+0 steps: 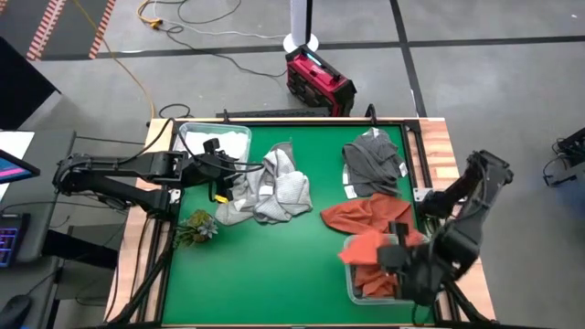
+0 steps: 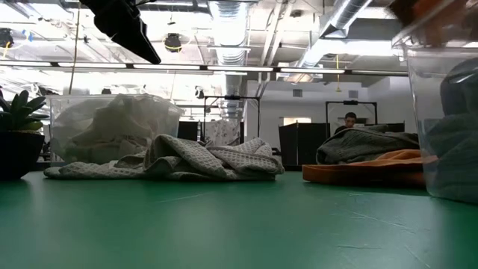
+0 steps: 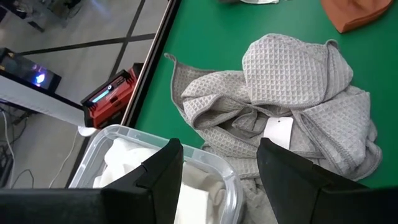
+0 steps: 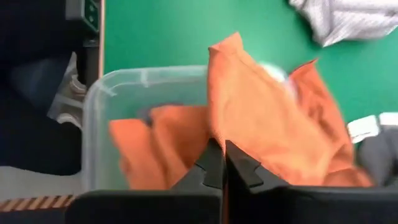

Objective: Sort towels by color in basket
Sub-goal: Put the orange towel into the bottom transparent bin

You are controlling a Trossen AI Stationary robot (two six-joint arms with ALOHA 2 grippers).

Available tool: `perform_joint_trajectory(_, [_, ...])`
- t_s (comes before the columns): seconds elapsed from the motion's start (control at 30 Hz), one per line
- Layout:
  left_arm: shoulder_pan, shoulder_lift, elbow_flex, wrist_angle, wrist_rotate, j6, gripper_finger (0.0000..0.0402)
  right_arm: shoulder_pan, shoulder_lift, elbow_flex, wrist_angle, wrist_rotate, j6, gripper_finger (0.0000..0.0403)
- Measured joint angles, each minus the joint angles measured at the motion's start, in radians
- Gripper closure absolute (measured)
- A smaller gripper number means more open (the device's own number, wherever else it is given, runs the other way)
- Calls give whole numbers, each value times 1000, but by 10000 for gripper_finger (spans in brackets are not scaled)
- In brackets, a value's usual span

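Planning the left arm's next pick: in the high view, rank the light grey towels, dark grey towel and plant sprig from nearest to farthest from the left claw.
1. Light grey towels, beside the left claw.
2. Plant sprig, at the table's left edge.
3. Dark grey towel, far right side.

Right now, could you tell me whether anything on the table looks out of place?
A small green plant sprig lies at the mat's left edge among the towels, belonging to no colour group. The right tool is shut on a rust orange towel above its bin.
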Motion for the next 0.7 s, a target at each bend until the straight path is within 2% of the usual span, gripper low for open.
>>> perform_joint_trajectory(0.13, [0,0,0,1,0,-6,205,67,39,0,-3,-19,181,384])
perform_joint_trajectory(0.43, [0,0,0,4,-1,0,205,99,143,-1,-109,-198,543,384])
perform_joint_trajectory(0.7, [0,0,0,4,-1,-16,205,72,184,-2,-60,-228,597,384])
